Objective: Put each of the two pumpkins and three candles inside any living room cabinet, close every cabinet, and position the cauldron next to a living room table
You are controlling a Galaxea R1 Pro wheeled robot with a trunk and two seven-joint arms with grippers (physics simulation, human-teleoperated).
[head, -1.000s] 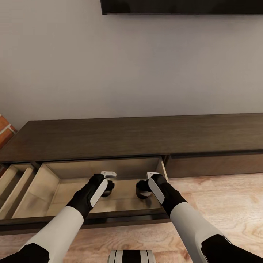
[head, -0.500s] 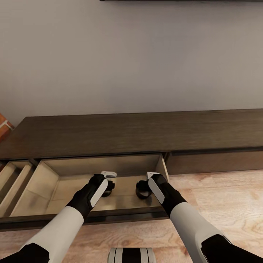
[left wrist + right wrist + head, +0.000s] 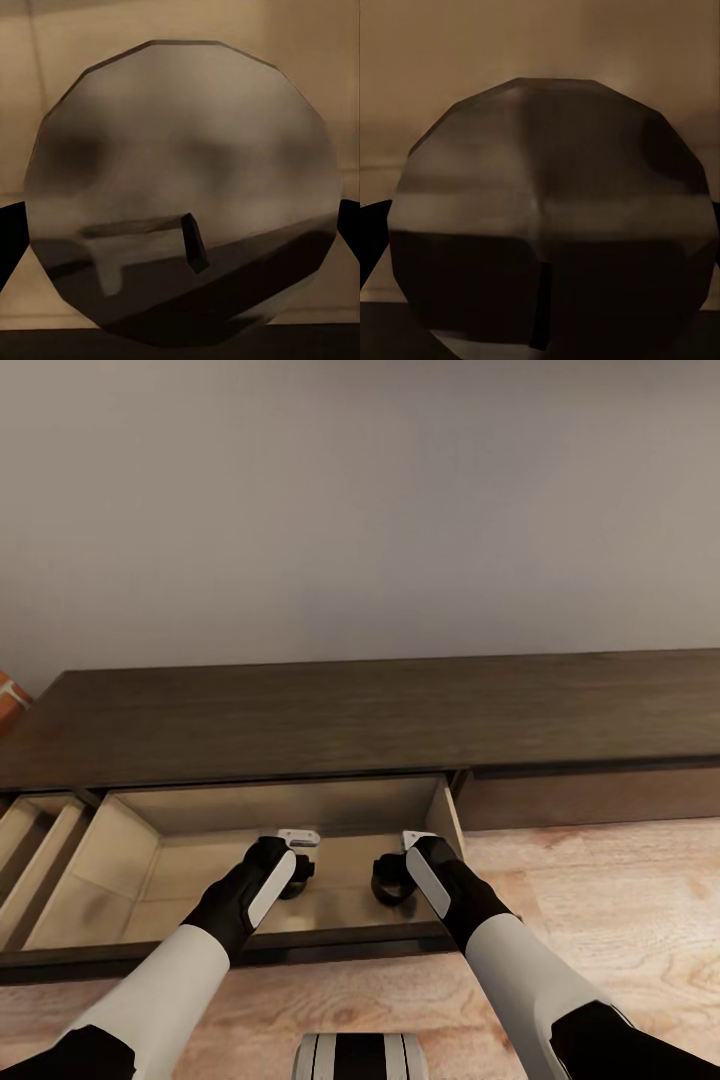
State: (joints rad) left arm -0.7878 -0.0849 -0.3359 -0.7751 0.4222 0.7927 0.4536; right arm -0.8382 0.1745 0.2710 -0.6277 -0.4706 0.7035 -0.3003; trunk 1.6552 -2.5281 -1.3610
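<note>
Dark wood cabinet, drawer open, candle inside gripper

The open drawer of the cabinet offers wide bare floor toward its left half, free for a hand to pass down. Its dark front rail crosses below both wrists, and the right side wall stands just beside the right gripper. The left gripper hangs well away from it, a wide gap between them. A candle fills the span between the left fingers, and another candle fills the right's. The cabinet top overhangs the drawer's rear.
</note>
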